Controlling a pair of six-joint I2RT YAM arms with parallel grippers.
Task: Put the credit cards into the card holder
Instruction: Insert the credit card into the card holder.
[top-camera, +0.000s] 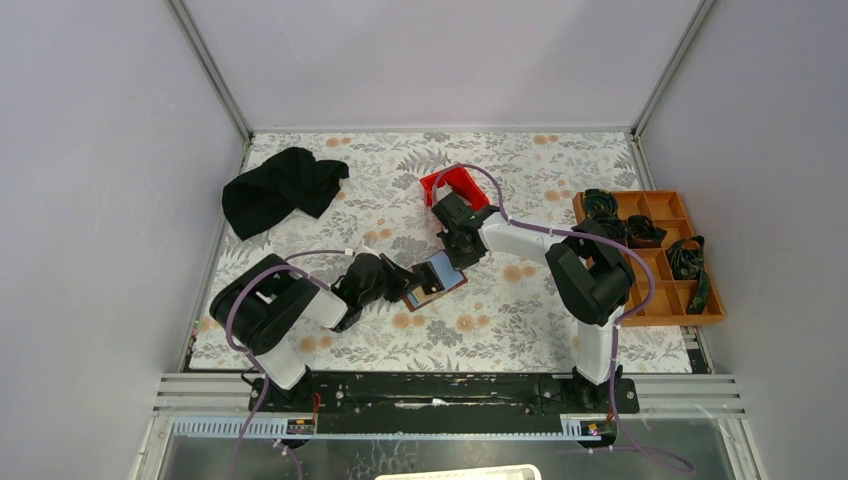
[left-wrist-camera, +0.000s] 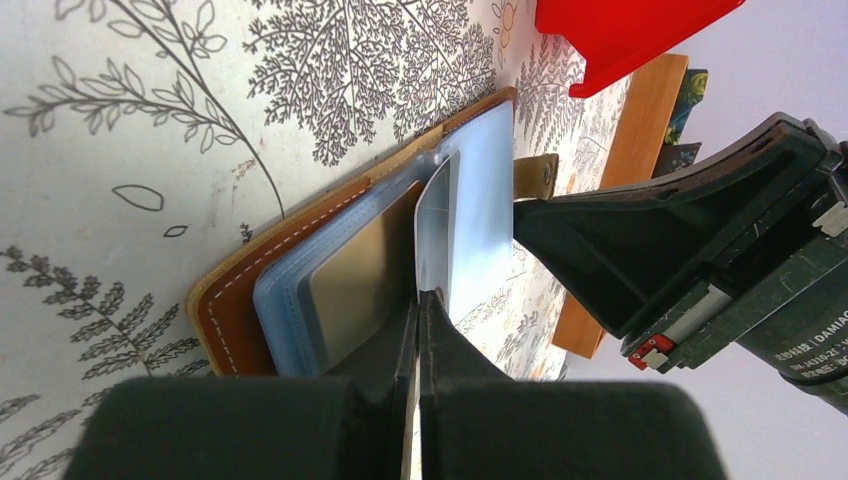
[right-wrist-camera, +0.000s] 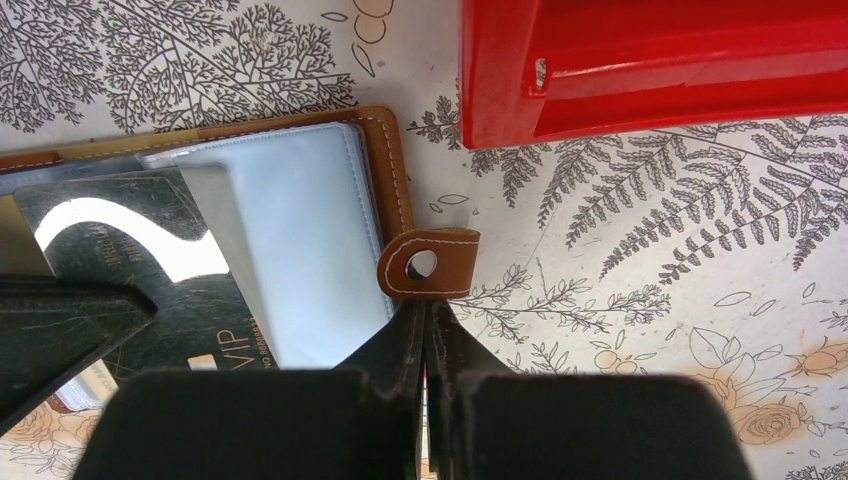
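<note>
Two shut grippers meet at one brown leather folding card holder (left-wrist-camera: 232, 300), which lies open on the floral table (top-camera: 480, 325), a little nearer the near edge than the far one. Nearest, the left gripper (left-wrist-camera: 420, 300) is clamped on the end of a glossy black rectangular plastic credit card (left-wrist-camera: 432, 225), which stands tilted on edge above the holder's clear plastic sleeves (left-wrist-camera: 485, 200). The card seems to reach straight out from the fingertips across the sleeves, so I judge sliding it in falls to this arm. Beyond it, the right gripper (right-wrist-camera: 428, 308) is closed with its tips at the small brown tab clasp (right-wrist-camera: 430, 262); whether it nips or only presses the tab is unclear. Farthest, toward the far edge, sits a red plastic bin (right-wrist-camera: 640, 60).
</note>
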